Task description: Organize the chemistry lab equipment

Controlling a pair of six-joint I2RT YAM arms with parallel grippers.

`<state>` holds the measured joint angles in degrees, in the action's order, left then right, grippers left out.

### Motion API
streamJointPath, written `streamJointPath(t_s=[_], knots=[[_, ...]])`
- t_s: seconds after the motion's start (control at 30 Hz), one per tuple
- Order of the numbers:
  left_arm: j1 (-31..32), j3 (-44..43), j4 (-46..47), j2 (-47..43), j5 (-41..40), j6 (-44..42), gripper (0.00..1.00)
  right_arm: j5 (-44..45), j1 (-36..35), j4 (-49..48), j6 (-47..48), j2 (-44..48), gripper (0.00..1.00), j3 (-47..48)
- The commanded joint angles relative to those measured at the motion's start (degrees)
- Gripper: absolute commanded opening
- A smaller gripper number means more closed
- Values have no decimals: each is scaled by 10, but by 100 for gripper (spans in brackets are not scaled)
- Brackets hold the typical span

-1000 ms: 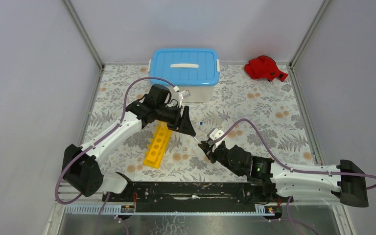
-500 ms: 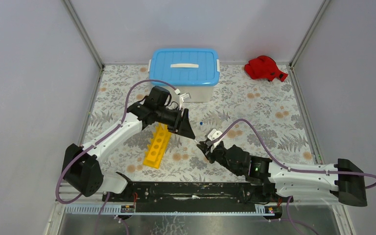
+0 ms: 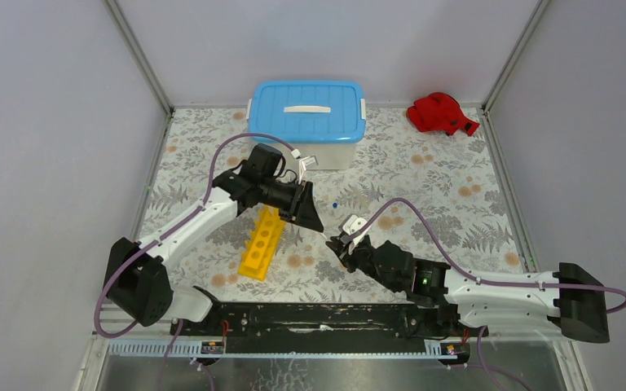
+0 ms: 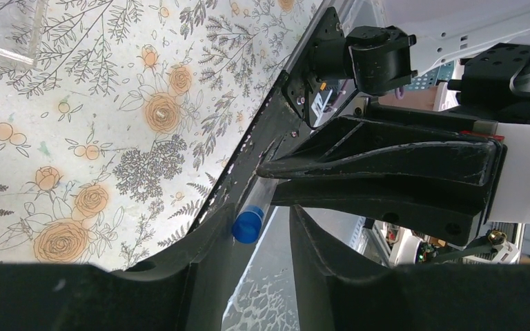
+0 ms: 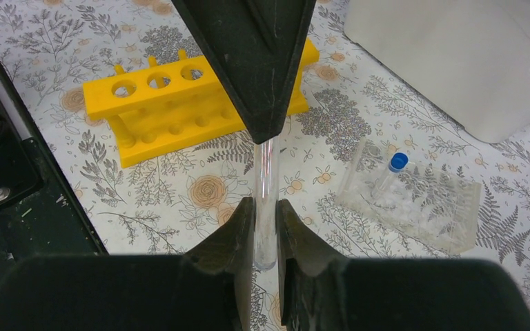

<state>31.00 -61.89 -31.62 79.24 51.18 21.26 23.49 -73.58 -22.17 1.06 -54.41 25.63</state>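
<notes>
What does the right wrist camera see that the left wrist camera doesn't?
Only the right wrist view: the yellow rack, the white tub and a second blue-capped tube. Only the left wrist view: the held tube's blue cap, sitting in the open left end effector. Both: the clear tube pinched by the right end effector, and the flowery table.

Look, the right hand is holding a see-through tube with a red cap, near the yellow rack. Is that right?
Not quite: the cap is blue, not red, as the left wrist view shows. The rest is right: the right gripper holds the clear tube, near the yellow rack.
</notes>
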Motion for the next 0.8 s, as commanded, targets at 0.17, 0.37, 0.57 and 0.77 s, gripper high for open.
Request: streamJointPath(t_s=[0.17,0.37,0.57,0.77], knots=[[-4,6,31,10,22,-16,33,-9,8,-34,6,-3,4,15],[-4,4,31,11,23,-18,22,-11,10,-34,6,-2,4,14],[-4,4,31,12,23,-19,13,-11,12,-36,6,0,5,11],[-4,-9,31,7,1,-14,10,-4,15,-38,7,5,21,6]])
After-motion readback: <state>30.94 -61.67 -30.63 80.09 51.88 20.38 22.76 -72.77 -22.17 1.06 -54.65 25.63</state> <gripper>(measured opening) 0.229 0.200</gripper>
